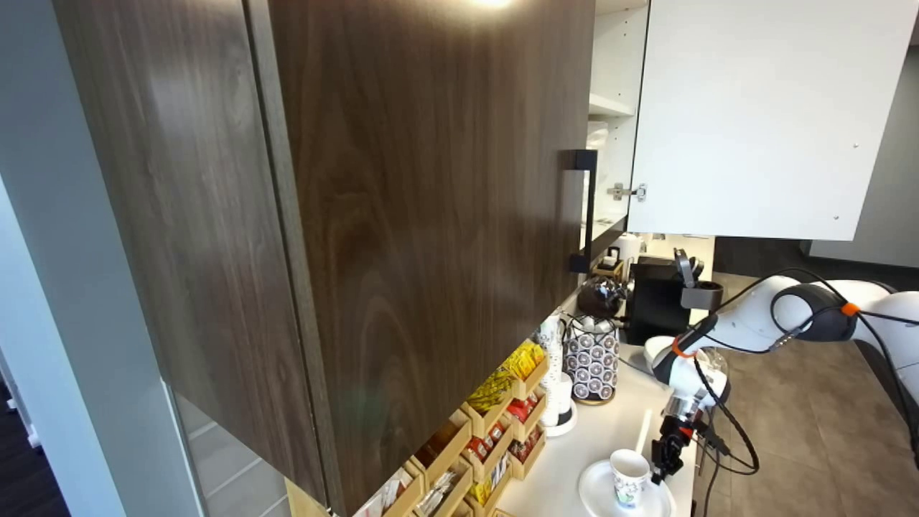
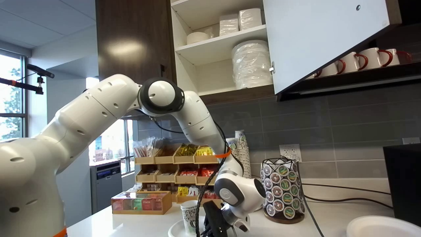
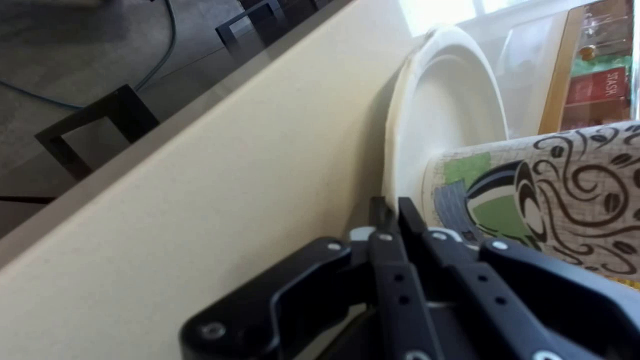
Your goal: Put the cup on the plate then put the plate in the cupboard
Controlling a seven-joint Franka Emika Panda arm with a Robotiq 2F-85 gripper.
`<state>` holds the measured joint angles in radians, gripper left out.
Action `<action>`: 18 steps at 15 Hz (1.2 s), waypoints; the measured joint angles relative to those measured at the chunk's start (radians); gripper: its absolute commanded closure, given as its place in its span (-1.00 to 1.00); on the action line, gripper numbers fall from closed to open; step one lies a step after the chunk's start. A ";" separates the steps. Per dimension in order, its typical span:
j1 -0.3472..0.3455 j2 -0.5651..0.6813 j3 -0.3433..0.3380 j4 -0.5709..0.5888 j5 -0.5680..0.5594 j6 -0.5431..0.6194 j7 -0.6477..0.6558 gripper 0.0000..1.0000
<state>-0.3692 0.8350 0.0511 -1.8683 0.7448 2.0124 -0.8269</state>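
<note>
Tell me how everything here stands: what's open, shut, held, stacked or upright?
Plate: gripped by its rim
Cup: upright on the plate
Gripper: shut on the plate's rim
Cupboard: open
Dark wood cabinet: shut
Round stack in the cupboard: wrapped
Paper-cup stack: nested
Coffee-pod holder: upright, loaded
Red-handled mugs: in a row

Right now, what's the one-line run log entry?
cup: upright on plate | gripper: closed on plate's rim | cupboard: open, plate not yet inside
</note>
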 measured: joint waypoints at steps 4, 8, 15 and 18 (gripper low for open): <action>-0.016 0.018 0.000 0.021 0.036 -0.033 -0.039 0.89; -0.027 0.034 0.000 0.037 0.076 -0.062 -0.085 0.89; -0.043 0.044 -0.006 0.053 0.142 -0.135 -0.163 0.90; -0.047 0.054 -0.013 0.063 0.169 -0.172 -0.194 0.90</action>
<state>-0.4166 0.8886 0.0379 -1.8049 0.9139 1.8409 -1.0205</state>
